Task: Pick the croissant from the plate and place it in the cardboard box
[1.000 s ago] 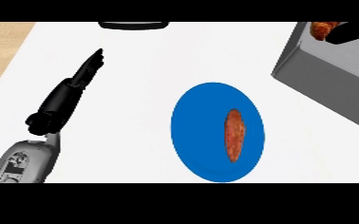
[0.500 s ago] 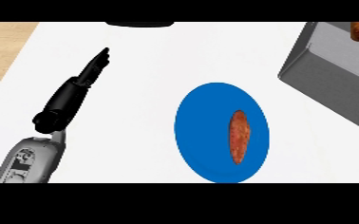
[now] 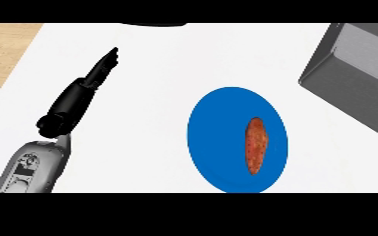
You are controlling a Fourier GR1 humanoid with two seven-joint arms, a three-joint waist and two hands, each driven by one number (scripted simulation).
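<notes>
**Sweet potato still on the plate, nothing reaching for it yet**

So compared to a second ago the whole view has drifted: the round blue plate (image 3: 236,139) sits slightly further right in frame, and the grey cardboard box (image 3: 345,75) has slid toward the right edge, so you can't see inside it anymore. The left hand (image 3: 81,96) looks a bit more stretched out up the white counter (image 3: 184,65).

That black left hand has its fingers straight and together, holding nothing, well apart from the plate. The right hand isn't in view at all.

The long reddish-brown sweet potato lies on the plate's right half, lengthwise toward the top of the view, untouched.

My take: the box is on the right, so the right hand seemed the sensible one to use. The croissant is already in the box, so there's nothing left to pick up.
</notes>
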